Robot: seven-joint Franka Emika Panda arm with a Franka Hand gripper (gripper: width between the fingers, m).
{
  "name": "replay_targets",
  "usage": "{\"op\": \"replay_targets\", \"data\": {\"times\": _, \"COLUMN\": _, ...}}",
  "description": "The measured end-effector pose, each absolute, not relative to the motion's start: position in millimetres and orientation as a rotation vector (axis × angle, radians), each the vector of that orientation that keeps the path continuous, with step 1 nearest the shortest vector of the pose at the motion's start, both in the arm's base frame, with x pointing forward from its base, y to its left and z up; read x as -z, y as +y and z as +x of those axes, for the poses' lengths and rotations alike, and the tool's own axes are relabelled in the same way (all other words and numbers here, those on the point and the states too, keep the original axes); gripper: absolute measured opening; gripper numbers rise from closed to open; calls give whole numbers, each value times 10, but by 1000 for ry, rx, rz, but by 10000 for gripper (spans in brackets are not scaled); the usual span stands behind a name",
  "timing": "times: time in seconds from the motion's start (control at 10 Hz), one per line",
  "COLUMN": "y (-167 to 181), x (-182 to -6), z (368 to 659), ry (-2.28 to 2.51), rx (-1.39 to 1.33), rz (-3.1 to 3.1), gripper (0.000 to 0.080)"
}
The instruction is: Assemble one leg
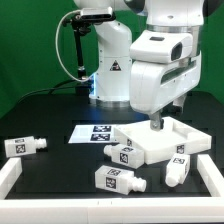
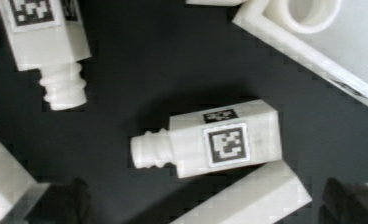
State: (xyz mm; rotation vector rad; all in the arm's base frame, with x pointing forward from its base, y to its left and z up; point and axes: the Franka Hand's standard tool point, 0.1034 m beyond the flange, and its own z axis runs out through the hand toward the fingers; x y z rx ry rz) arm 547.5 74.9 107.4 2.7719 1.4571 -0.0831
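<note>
The gripper [image 1: 158, 122] is poised above a leg beside the tabletop, jaws spread wide and nothing gripped, seemingly readied for a pick. A leg [image 2: 213, 140] is laid flat just beside the tabletop, tag upward, sides exposed for grasping.

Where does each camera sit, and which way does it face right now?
Exterior view: off the arm, looking slightly down on the table; shows arm, gripper, four legs.
Wrist view: on the wrist, looking down at two legs; both fingertips show, spread.
Shared: the tabletop and legs.
</note>
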Motion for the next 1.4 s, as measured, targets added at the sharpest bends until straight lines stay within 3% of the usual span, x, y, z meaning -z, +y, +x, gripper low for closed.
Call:
{"op": "replay_targets", "data": {"times": 0.7, "y": 743, "x": -1056, "z": 5469, "ry": 1455, "rx": 87, "rz": 2775, "gripper": 650}}
{"op": "replay_targets", "data": {"times": 1.0, "y": 322, "x": -911, "z": 5505, "ry": 1464, "rx": 60, "rz": 2775, "gripper": 650}}
{"op": "replay_targets", "data": {"times": 1.1, "y": 132, "x": -874, "z": 5644, "ry": 1534, "rx": 62, "rz": 2740, "gripper": 650}}
{"op": "replay_targets", "data": {"times": 1.4, "y": -41, "x": -668, "z": 5786, "ry": 1647, "rx": -11, "rz": 2662, "gripper": 650}}
